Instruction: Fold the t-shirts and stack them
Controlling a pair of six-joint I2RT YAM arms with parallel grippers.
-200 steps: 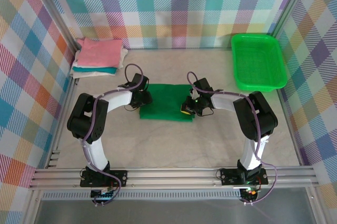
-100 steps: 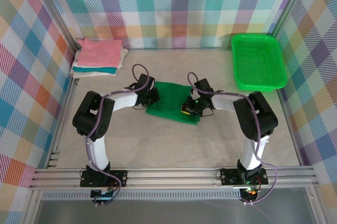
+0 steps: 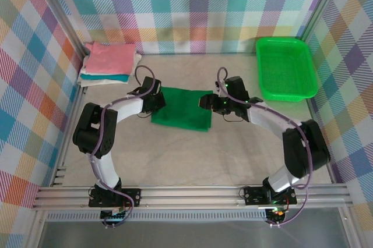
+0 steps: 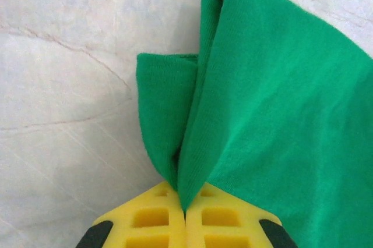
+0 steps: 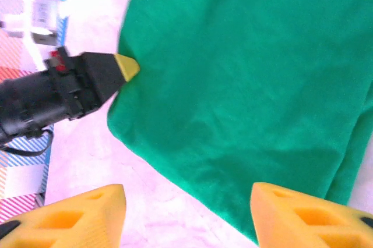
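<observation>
The dark green t-shirt (image 3: 182, 108) lies folded into a rectangle at mid-table. My left gripper (image 3: 157, 102) is at its left edge, shut on a pinch of the green cloth (image 4: 192, 143), which rises in a fold between the yellow fingers (image 4: 157, 219). My right gripper (image 3: 205, 102) hangs open just off the shirt's upper right corner, holding nothing; its yellow fingers (image 5: 76, 216) frame the green shirt (image 5: 245, 85) and the left gripper's tip (image 5: 125, 66). A stack of folded pink (image 3: 111, 56), white and teal (image 3: 105, 77) shirts sits at the back left.
A bright green plastic basket (image 3: 285, 68) stands at the back right. Checked cloth walls and metal frame rails (image 3: 192, 194) close in the pale table (image 3: 192, 155).
The right gripper has let go of the shirt, opened and drawn back toward the rear right. The left gripper pulled the shirt's left edge leftward, and the cloth lies flatter.
</observation>
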